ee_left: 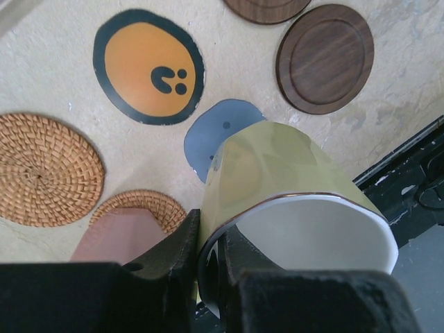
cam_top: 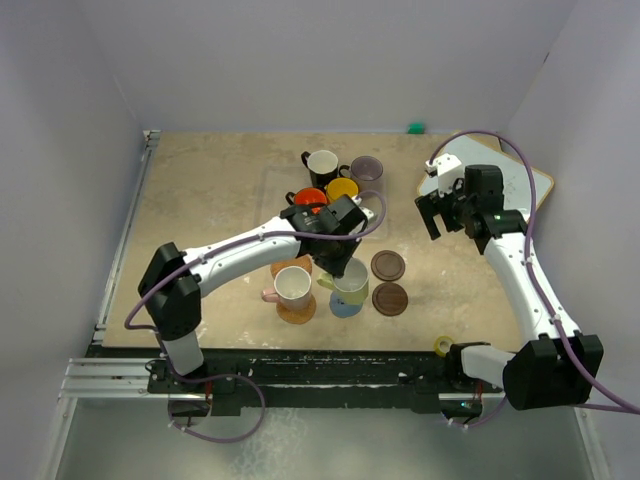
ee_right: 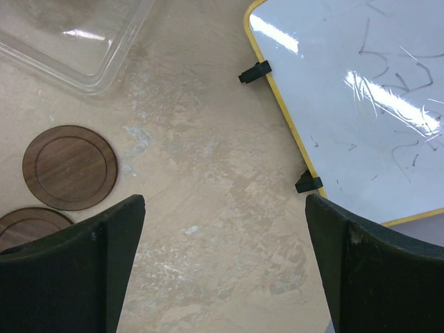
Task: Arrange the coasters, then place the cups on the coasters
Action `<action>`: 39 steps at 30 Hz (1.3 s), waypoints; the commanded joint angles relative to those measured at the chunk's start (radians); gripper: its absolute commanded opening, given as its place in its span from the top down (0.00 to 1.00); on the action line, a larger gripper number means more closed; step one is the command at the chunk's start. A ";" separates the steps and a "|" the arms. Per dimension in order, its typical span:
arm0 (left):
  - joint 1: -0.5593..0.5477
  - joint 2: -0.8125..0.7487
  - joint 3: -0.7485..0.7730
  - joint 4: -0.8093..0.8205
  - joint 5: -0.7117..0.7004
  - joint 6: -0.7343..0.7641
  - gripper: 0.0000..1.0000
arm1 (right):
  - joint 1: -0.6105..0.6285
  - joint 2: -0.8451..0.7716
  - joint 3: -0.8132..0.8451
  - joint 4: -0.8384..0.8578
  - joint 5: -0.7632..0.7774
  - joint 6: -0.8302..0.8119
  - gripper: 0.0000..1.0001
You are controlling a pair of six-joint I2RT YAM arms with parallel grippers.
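Overhead, the table [cam_top: 200, 200] is filling the view, with a whiteboard [cam_top: 520, 185] lying at its 2 o'clock corner. A clear tray [ee_right: 83, 41] is lying toward 12 o'clock. The left gripper [ee_left: 208, 239] is reaching just 6 o'clock of the table's middle and pinching the wall of the yellow-green cup [ee_left: 277, 166], one finger inside the rim and one outside. That cup is sitting over the blue coaster [ee_left: 215, 132]; whether its base is touching is unclear. The right gripper [ee_right: 223, 208] is hovering at 3 o'clock beside the whiteboard, jaws spread wide with nothing between them. Four cups are clustering at 12 o'clock: black [cam_top: 322, 163], mauve-grey [cam_top: 367, 168], yellow [cam_top: 342, 188] and red-orange [cam_top: 308, 197]. The pink cup [cam_top: 292, 287] is standing on a woven coaster [cam_top: 297, 312], at 9 o'clock of the yellow-green cup. A second woven coaster [ee_left: 45, 170] is lying bare at 12 o'clock of the pink cup. An orange coaster [ee_left: 149, 66] with a dark rim is lying bare near the blue one. Two brown coasters [cam_top: 388, 265] [cam_top: 390, 298] are lying bare at 3 o'clock of the yellow-green cup. A tape roll [cam_top: 442, 346] is sitting at the 5 o'clock edge.
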 commanded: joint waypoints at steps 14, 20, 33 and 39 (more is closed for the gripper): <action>-0.019 0.018 -0.054 0.083 -0.028 -0.163 0.97 | -0.004 -0.001 0.000 0.025 -0.013 -0.007 0.00; -0.020 0.020 -0.054 0.074 -0.058 -0.155 0.97 | -0.004 0.000 -0.001 0.022 -0.021 -0.010 0.00; -0.022 0.020 -0.069 0.074 -0.077 -0.139 0.97 | -0.004 -0.006 -0.001 0.020 -0.023 -0.013 0.00; -0.021 0.033 -0.072 0.076 -0.075 -0.140 0.97 | -0.004 -0.018 -0.001 0.022 -0.024 -0.013 0.00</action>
